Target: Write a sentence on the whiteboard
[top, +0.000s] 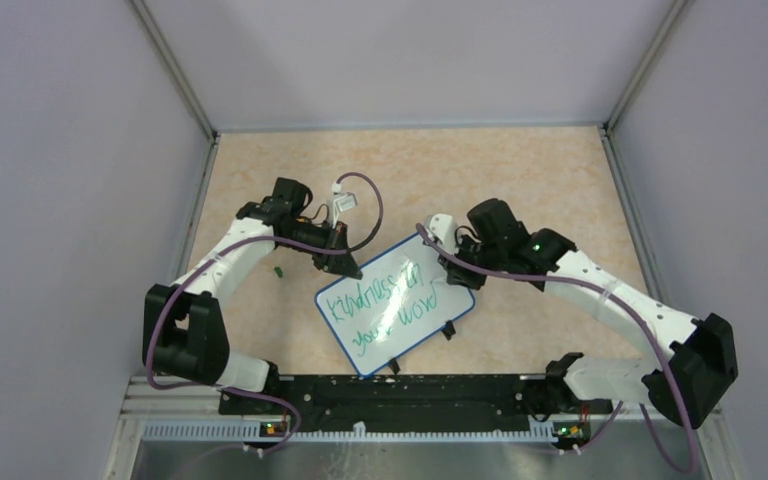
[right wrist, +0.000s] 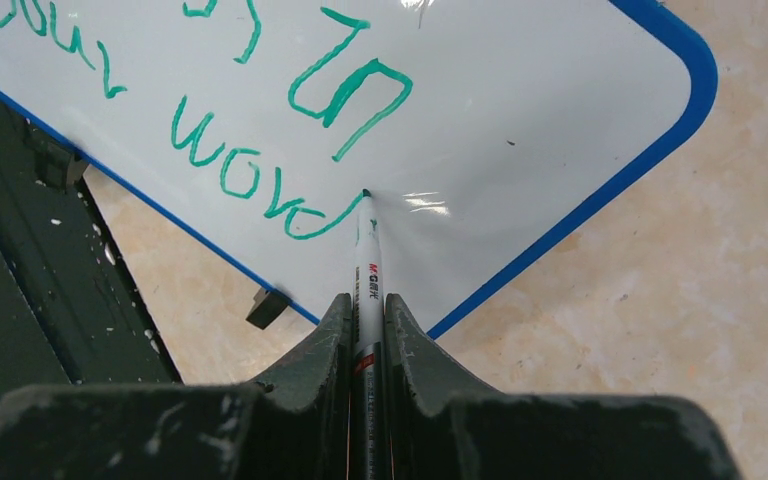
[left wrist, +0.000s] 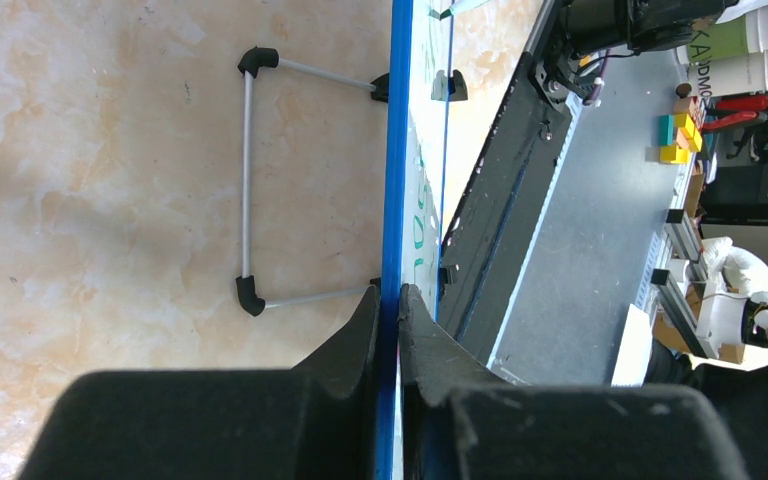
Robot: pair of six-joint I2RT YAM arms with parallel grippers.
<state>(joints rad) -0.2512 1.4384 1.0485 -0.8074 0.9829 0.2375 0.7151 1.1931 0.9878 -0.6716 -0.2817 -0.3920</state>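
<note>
My left end effector (left wrist: 388, 300) is clamped shut on the blue rim of the whiteboard (top: 412, 335). My right end effector (right wrist: 365, 305) pinches the marker (right wrist: 368, 250), its tip touching the board just ahead, at the end of the sentence (right wrist: 260, 190). The board looks light, stiff and slick. I judge the rim the safest hold, and would press gently.

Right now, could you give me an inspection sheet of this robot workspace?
Surface: beige marbled tabletop.
Job's things: whiteboard with a wire stand behind it; green sentence reads "kindness in your word"; marker tip touches the board.
Clutter: small green bit by the left arm, too small to identify.
Grippers: left gripper shut on the whiteboard's blue rim; right gripper shut on the marker.
Cables: purple cables along both arms.
Surroundings: grey walls; coloured blocks on a bench beyond.
</note>
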